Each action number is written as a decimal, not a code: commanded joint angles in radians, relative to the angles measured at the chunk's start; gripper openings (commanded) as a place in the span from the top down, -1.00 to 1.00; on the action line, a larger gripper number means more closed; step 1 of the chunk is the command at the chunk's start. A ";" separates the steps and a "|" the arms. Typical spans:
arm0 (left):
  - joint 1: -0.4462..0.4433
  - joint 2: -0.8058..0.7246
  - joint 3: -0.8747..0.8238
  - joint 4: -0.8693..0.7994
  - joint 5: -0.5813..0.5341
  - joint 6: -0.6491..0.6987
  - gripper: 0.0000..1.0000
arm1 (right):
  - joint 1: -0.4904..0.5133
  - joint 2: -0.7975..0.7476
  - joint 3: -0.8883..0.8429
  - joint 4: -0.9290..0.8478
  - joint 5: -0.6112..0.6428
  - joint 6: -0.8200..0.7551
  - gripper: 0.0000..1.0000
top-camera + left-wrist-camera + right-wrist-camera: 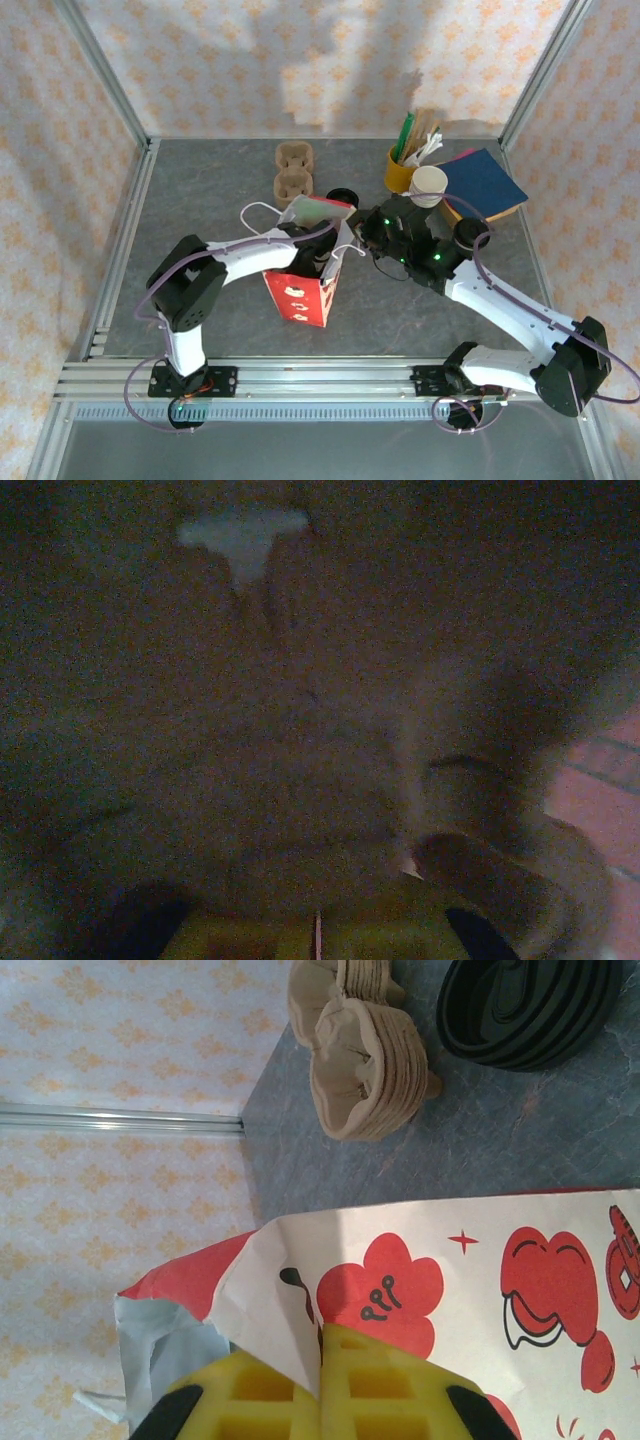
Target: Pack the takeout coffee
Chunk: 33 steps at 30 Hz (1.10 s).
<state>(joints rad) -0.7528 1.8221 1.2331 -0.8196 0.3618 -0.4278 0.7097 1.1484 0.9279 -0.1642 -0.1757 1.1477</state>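
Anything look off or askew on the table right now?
Only the bag: its mouth is crumpled and pulled sideways where the right gripper pinches the rim, with the left gripper down inside. Nothing looks spilled.

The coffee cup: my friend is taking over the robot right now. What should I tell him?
Left gripper: slightly open, down inside the red bag. It is too dark to tell if it holds anything.
Right gripper: shut on the bag's top edge.
Coffee: a black-lidded cup, which looks like the takeout coffee, stands on the table far right of the bag, not inside it.
Done: the bag stands on the table, gripped at its edge.
Left: pick up the coffee and put it in the bag.
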 commanded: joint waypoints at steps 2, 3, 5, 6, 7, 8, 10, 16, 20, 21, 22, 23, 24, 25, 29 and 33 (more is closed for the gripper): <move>-0.006 -0.088 0.064 -0.059 -0.054 -0.038 0.79 | -0.004 0.004 0.022 -0.015 0.044 -0.029 1.00; -0.006 -0.096 0.076 -0.070 -0.071 -0.045 0.80 | -0.004 0.007 0.023 -0.019 0.044 -0.034 1.00; -0.006 -0.113 0.093 -0.078 -0.082 -0.053 0.81 | -0.004 0.011 0.028 -0.032 0.044 -0.042 1.00; -0.006 -0.118 0.105 -0.084 -0.088 -0.055 0.81 | -0.004 0.011 0.026 -0.034 0.045 -0.043 1.00; -0.006 -0.122 0.114 -0.089 -0.092 -0.059 0.81 | -0.004 0.011 0.024 -0.035 0.044 -0.043 1.00; -0.006 -0.125 0.124 -0.096 -0.097 -0.060 0.82 | -0.004 0.011 0.023 -0.035 0.044 -0.043 1.00; -0.006 -0.132 0.147 -0.111 -0.119 -0.067 0.82 | -0.004 0.010 0.022 -0.038 0.046 -0.046 1.00; -0.002 -0.160 0.215 -0.131 -0.143 -0.081 0.82 | -0.004 0.008 0.023 -0.047 0.054 -0.056 1.00; 0.017 -0.198 0.265 -0.141 -0.179 -0.099 0.83 | -0.004 0.010 0.025 -0.048 0.057 -0.079 1.00; 0.025 -0.213 0.276 -0.136 -0.178 -0.103 0.86 | -0.005 0.011 0.028 -0.053 0.059 -0.084 1.00; 0.032 -0.225 0.287 -0.132 -0.177 -0.107 0.89 | -0.004 0.011 0.028 -0.056 0.061 -0.087 1.00; 0.043 -0.241 0.298 -0.130 -0.174 -0.111 0.90 | -0.004 0.011 0.029 -0.056 0.061 -0.089 1.00; 0.052 -0.256 0.310 -0.132 -0.170 -0.117 0.90 | -0.004 0.010 0.029 -0.057 0.064 -0.091 1.00; 0.059 -0.269 0.321 -0.129 -0.159 -0.118 0.89 | -0.004 0.010 0.029 -0.059 0.064 -0.092 1.00; 0.094 -0.332 0.326 -0.070 -0.110 -0.153 0.89 | -0.004 0.013 0.029 -0.062 0.068 -0.095 1.00; 0.103 -0.396 0.330 0.000 -0.089 -0.209 0.80 | -0.004 0.023 0.044 -0.073 0.063 -0.106 1.00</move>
<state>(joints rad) -0.6537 1.4616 1.5433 -0.8795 0.2470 -0.5816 0.7097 1.1584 0.9348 -0.1967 -0.1448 1.0687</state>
